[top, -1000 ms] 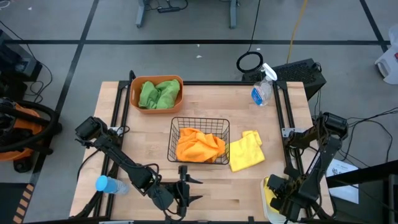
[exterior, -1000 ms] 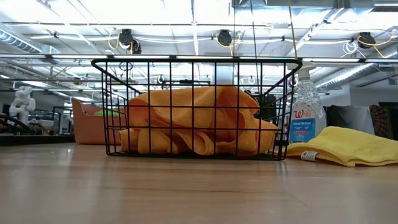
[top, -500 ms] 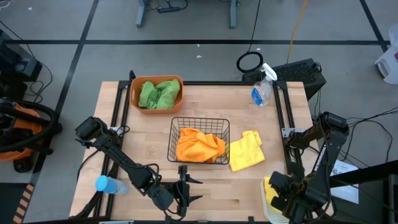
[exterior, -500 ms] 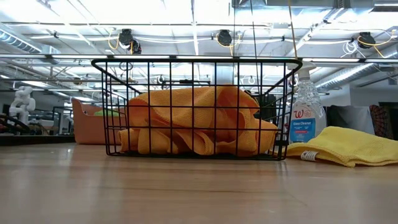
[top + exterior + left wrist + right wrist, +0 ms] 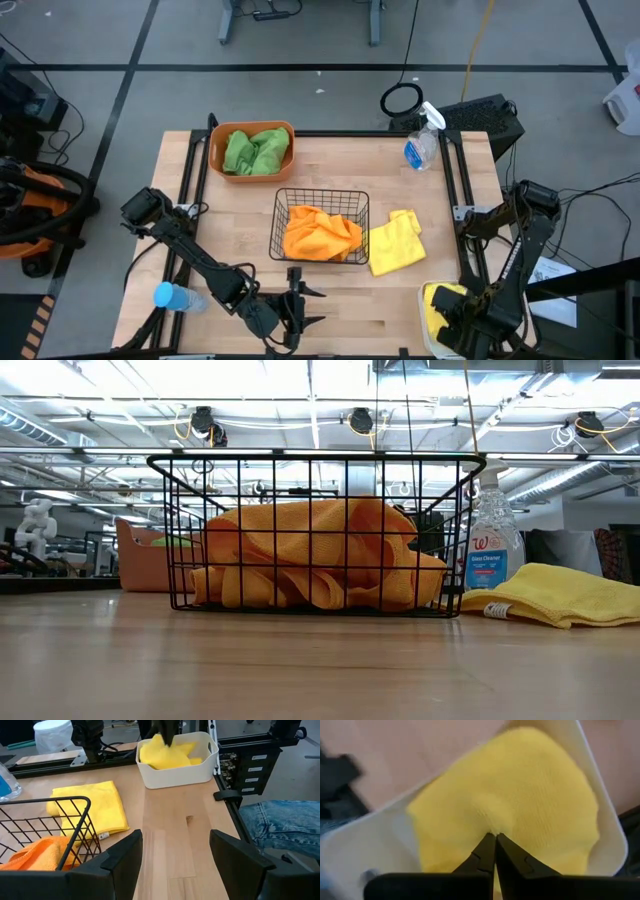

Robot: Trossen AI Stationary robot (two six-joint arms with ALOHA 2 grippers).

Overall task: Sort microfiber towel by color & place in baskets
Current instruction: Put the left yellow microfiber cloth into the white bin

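Two green towels [image 5: 255, 150] lie in the orange tub [image 5: 216, 160]. Orange towels [image 5: 320, 235] fill the black wire basket [image 5: 277, 212]. One yellow towel [image 5: 397, 243] lies flat on the table beside that basket. A second yellow towel [image 5: 167, 752] sits in the white bin [image 5: 175, 775] at the table's near right corner. My right gripper [image 5: 495, 837] is over the bin, shut on this towel. My left gripper [image 5: 175, 855] waits open near the table's near edge, in front of the wire basket. My right gripper pinches a raised bit of the yellow towel's upper surface [image 5: 492, 827] between its two fingertips, coming from above and pointing down into the white bin. The cloth puckers toward the fingers. The rest of the towel lies bunched in the bin [image 5: 365, 850].
A clear spray bottle [image 5: 420, 145] stands at the far right corner. A blue-capped bottle [image 5: 170, 296] lies by the left arm's base. Bare wood stretches between the wire basket and the white bin. A person's leg in jeans [image 5: 280, 820] shows beyond the table's edge.
My right arm has moved a little toward the table's near edge over the white bin, staying shut on the yellow towel. More of the yellow cloth now shows in the bin.
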